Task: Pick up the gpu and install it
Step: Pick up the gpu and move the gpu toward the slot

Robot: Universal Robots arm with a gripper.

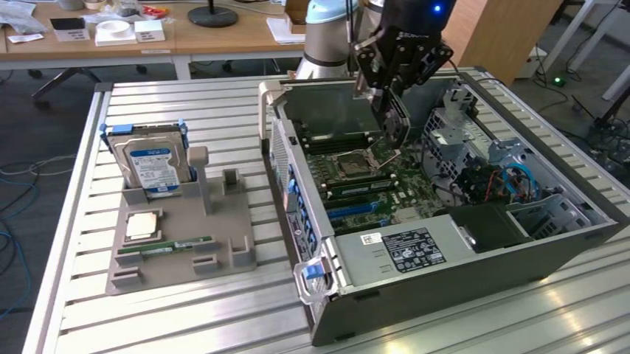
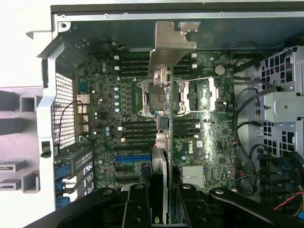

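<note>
1. Beside the computer case point(image 1: 492, 269), on the exterior view's left, a grey holder point(image 1: 232, 221) was seen on the desk point(image 1: 187, 110), carrying a hard drive point(image 1: 150, 161) and a memory stick point(image 1: 179, 244).
2. Over the case's open interior, the gpu point(image 1: 394, 131) was gripped edge-on by the jaws. It hung above the processor socket point(image 1: 350, 164), apparently short of the board, with its metal bracket point(image 2: 171, 45) at the end farthest from the jaws.
3. Pick-up was judged done and installing in hand. The card's connector edge was not yet lined up with a blue slot point(image 1: 356, 212) nearer the case's labelled power supply point(image 1: 403, 249).
4. Room was judged open above the board. It was narrowed by the case's vented wall point(image 1: 280, 158) and, toward the exterior view's right, by the drive cage point(image 1: 462, 136) and loose cables point(image 1: 514, 181).
</note>
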